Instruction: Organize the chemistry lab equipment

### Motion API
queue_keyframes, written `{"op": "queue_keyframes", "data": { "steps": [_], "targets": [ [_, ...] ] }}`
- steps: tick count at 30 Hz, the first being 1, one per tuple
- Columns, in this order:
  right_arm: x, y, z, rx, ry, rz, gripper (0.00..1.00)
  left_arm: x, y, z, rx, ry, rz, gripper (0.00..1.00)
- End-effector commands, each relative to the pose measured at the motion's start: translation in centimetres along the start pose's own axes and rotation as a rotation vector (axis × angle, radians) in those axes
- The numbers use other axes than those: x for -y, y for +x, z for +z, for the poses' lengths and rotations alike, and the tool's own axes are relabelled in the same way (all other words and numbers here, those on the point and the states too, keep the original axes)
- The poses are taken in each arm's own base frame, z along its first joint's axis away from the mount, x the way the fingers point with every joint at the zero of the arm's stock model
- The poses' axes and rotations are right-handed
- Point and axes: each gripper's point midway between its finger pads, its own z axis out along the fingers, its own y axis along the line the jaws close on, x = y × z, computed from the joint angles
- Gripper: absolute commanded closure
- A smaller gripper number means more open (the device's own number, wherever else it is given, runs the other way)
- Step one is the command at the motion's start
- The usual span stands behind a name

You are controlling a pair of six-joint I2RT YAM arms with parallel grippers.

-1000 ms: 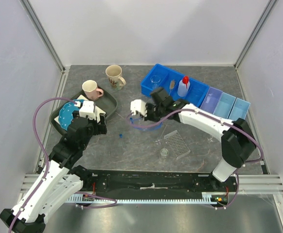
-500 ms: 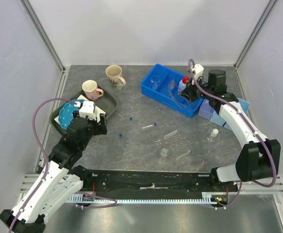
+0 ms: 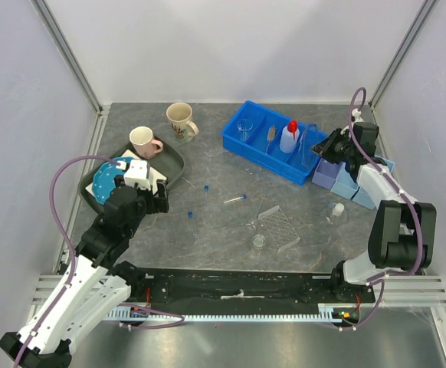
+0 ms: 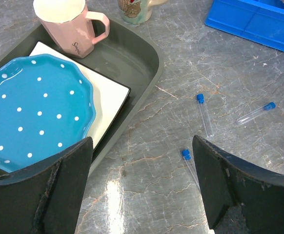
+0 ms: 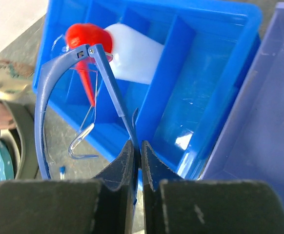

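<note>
My right gripper (image 3: 332,145) (image 5: 137,150) is shut on the temple arm of the blue-framed goggles (image 3: 309,146) (image 5: 109,80) and holds them over the right end of the blue bin (image 3: 258,150) (image 5: 200,97). The bin holds the white squeeze bottle (image 3: 288,137) (image 5: 130,53), a clear beaker (image 3: 244,127) and the thin brush (image 3: 270,136). Three blue-capped tubes (image 3: 235,198) (image 4: 205,113) lie loose mid-table. The clear tube rack (image 3: 279,226), a small beaker (image 3: 259,242) and a flask (image 3: 336,211) stand nearer. My left gripper (image 3: 152,201) (image 4: 142,185) is open and empty above the table beside the tray.
A grey tray (image 3: 178,157) (image 4: 147,58) at the left holds the blue dotted plate (image 3: 104,181) and the pink mug (image 3: 143,141). The beige mug (image 3: 180,119) stands behind it. Small lilac and pale blue bins (image 3: 355,165) sit right of the blue bin.
My right arm has carried the goggles from mid-table up to the blue bin and on to its right end. The left arm has not moved.
</note>
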Motion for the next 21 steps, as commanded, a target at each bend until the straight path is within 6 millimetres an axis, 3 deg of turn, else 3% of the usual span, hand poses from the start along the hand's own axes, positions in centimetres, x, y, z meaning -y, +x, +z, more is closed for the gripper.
{"op": "queue_keyframes", "data": {
  "steps": [1, 7, 15, 21],
  "targets": [
    [1.6, -1.8, 1.2, 0.09, 0.094, 0.141, 1.0, 0.3, -2.0, -0.2, 0.06, 0.012, -0.029, 0.11],
    [3.6, -1.3, 3.1, 0.062, 0.163, 0.187, 1.0, 0.3, -2.0, -0.1, 0.055, 0.015, -0.026, 0.11],
    [4.7, -1.5, 5.2, 0.046, 0.188, 0.222, 1.0, 0.3, -1.9, 0.0, 0.052, 0.013, -0.023, 0.12],
    [5.6, -0.9, 5.7, 0.027, 0.22, 0.248, 0.97, 0.2, -1.9, 0.0, 0.055, 0.008, -0.024, 0.12]
  ]
}}
